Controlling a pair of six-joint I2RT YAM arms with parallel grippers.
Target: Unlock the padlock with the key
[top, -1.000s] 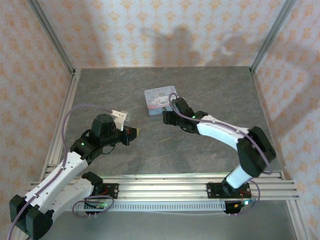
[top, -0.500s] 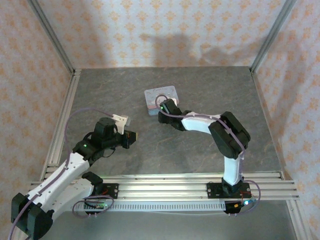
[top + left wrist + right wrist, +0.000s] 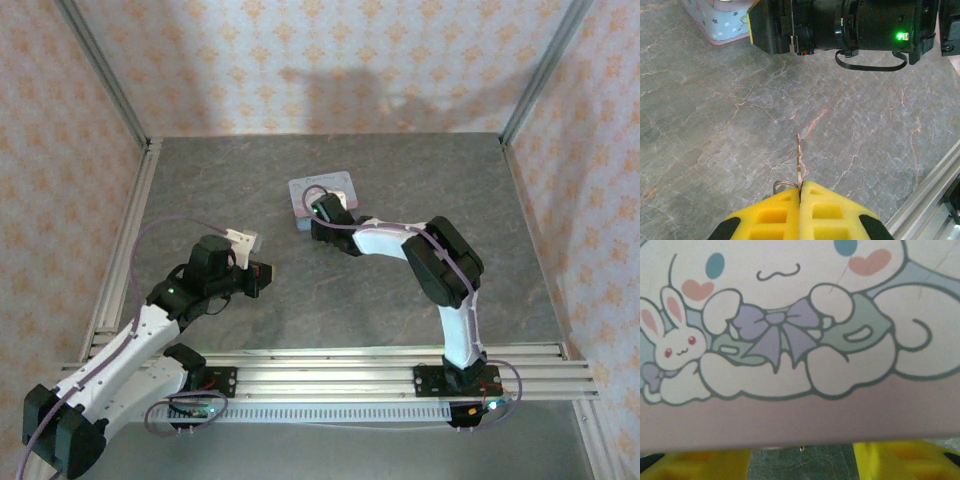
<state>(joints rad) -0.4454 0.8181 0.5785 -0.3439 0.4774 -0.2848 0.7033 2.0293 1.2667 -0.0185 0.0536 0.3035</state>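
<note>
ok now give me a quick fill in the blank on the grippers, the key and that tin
1. The left gripper is ___ on the key.
2. The right gripper is ___, with a clear gap between its yellow fingers.
3. The tin with the cartoon lid sits below the ___ gripper.
Missing words: shut; open; right.

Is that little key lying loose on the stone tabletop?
No, the key sticks out from between the shut yellow left jaws, pinched there by its head.
</note>
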